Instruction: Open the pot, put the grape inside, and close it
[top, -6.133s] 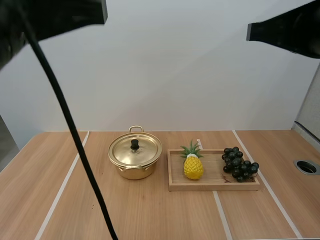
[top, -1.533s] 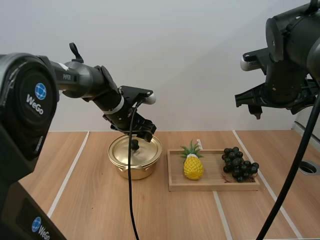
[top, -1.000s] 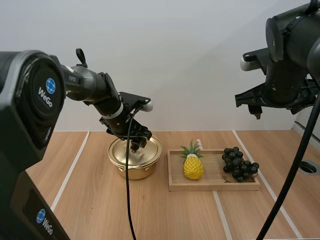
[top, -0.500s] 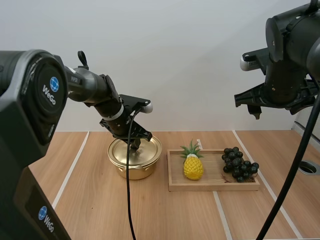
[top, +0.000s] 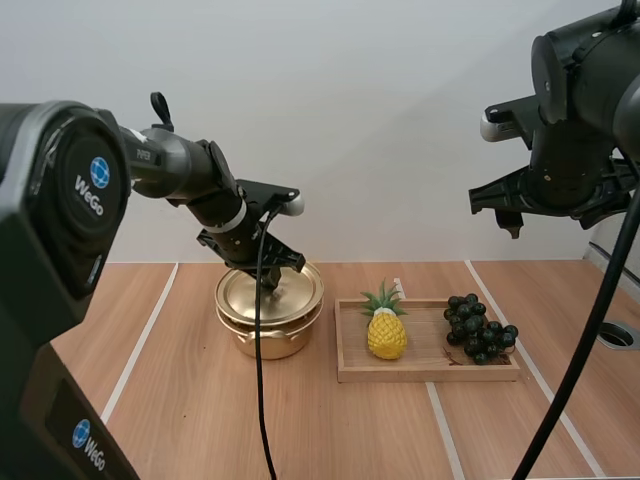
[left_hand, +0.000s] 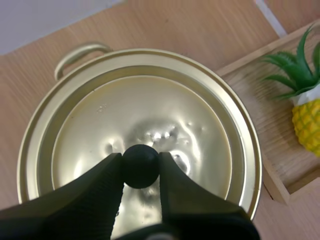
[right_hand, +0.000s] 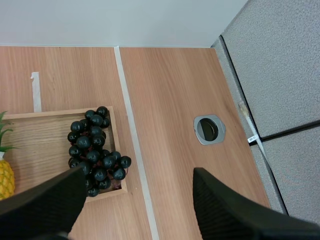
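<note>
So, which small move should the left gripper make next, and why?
Probably lift the round golden lid straight up off the golden metal pot: the left gripper pinches the lid's black knob, and the dark grape bunch waits in the wooden tray.

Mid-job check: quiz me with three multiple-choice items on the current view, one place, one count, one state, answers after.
1. Where on the wooden tray is the bunch of grapes? A) left end B) middle C) right end
2. How many things lie on the tray? A) two B) one C) four
3. The left end effector is: A) open B) shut on the lid knob C) shut on the grapes
Answers: 1C, right of the pineapple; 2A, pineapple plus grapes; 3B, fingers pinch the black knob.
</note>
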